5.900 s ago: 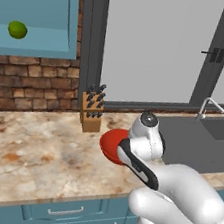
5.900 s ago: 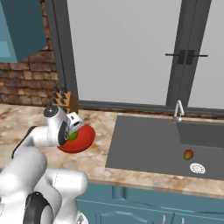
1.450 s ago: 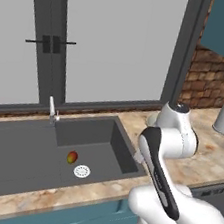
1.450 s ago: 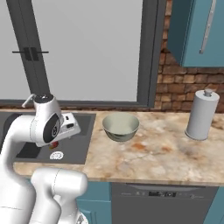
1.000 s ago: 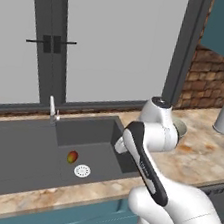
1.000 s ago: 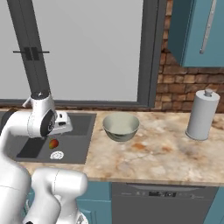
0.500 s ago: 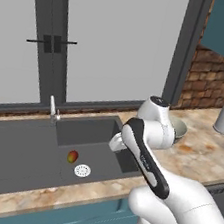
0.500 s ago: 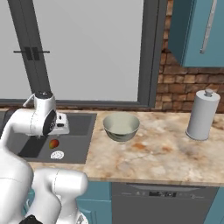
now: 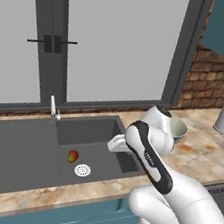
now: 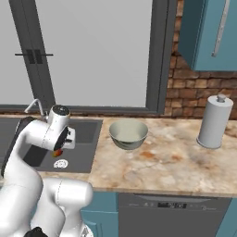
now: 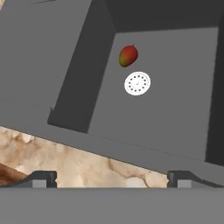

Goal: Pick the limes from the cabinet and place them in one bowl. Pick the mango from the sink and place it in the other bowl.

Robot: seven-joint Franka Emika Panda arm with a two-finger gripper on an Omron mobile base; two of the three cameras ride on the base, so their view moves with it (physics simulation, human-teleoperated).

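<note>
In the hand view the claw (image 11: 112, 177) stands released, its two dark fingertips (image 11: 43, 178) wide apart at the bottom edge with nothing between them. Just past them runs a strip of the marbled tan surface (image 11: 87, 164), and beyond its edge the sink (image 11: 65, 65) drops away, a dark grey basin with steep walls.

On the basin floor lies the mango (image 11: 128, 55), red-orange with a greenish-yellow patch, just beside the round silver drain (image 11: 137, 83) but apart from it. The claw hangs well above the fruit, not touching it.

From the left base view the white arm bends over the near right part of the sink (image 9: 22, 152), with the mango (image 9: 72, 156) resting next to the drain (image 9: 82, 170). Behind the basin a slim faucet (image 9: 53, 108) rises at the back rim.

In the right base view a pale bowl (image 10: 128, 134) sits on the surface (image 10: 162, 166) to the right of the sink. Farther right stands a grey paper towel roll (image 10: 214, 121), upright, against the brick wall (image 10: 187, 90). Above it hangs a teal cabinet (image 10: 206, 32) with a long grey bar handle, its door closed.
</note>
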